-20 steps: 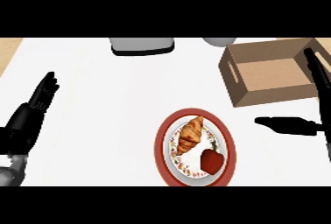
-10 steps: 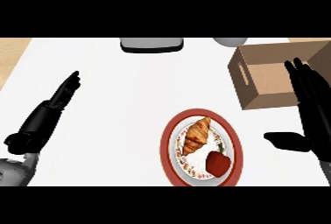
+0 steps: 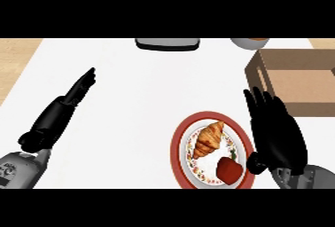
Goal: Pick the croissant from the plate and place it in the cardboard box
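A golden croissant [image 3: 210, 138] lies on the upper half of a red-rimmed plate [image 3: 178, 150], above a red pepper-like item [image 3: 230, 169]. My right hand [image 3: 274, 131] hovers open, fingers straight, over the plate's right rim, just right of the croissant and not touching it. The cardboard box [image 3: 296, 80] stands open-topped at the upper right, just beyond the right hand's fingertips. My left hand [image 3: 65, 106] is open at the left, fingers pointing up and away, far from the plate.
A dark grey tray-like object [image 3: 167, 44] sits at the counter's far edge, with a bowl [image 3: 250, 42] to its right. Wooden floor shows past the white counter's left edge [image 3: 20, 57].
The view has shifted so plate and box sit lower and further right. My right hand has come in from the right to the plate's rim beside the croissant. The left hand stayed open.
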`<move>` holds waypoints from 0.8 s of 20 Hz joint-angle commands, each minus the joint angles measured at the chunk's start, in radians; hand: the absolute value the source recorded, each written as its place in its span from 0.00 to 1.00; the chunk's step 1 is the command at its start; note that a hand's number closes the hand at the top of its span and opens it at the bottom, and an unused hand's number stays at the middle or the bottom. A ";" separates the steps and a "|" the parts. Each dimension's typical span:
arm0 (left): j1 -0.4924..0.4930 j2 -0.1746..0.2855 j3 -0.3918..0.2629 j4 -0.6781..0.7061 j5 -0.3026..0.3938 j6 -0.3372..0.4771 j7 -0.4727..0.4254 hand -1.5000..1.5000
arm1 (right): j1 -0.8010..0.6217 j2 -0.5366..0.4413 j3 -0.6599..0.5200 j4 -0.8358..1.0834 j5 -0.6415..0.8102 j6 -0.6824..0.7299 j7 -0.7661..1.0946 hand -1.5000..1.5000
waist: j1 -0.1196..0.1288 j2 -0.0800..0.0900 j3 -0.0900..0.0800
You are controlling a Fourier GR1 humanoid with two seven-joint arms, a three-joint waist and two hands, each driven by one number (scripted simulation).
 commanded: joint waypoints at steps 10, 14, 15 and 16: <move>-0.047 -0.027 -0.016 0.044 -0.025 -0.017 -0.002 0.50 | -0.171 0.400 0.084 0.397 -0.028 0.271 0.372 0.00 | 0.017 0.003 0.004; -0.041 -0.038 -0.006 0.069 -0.023 -0.014 -0.012 0.50 | -0.214 0.518 0.047 0.522 -0.001 0.289 0.373 0.00 | -0.001 0.000 0.004; -0.041 -0.024 0.003 0.042 -0.018 -0.016 -0.004 0.50 | -0.226 0.537 0.016 0.573 0.006 0.281 0.373 0.00 | 0.010 -0.003 0.005; -0.041 -0.030 0.008 0.054 -0.013 -0.017 -0.005 0.50 | -0.218 0.572 0.022 0.590 0.020 0.286 0.373 0.00 | -0.005 -0.005 0.006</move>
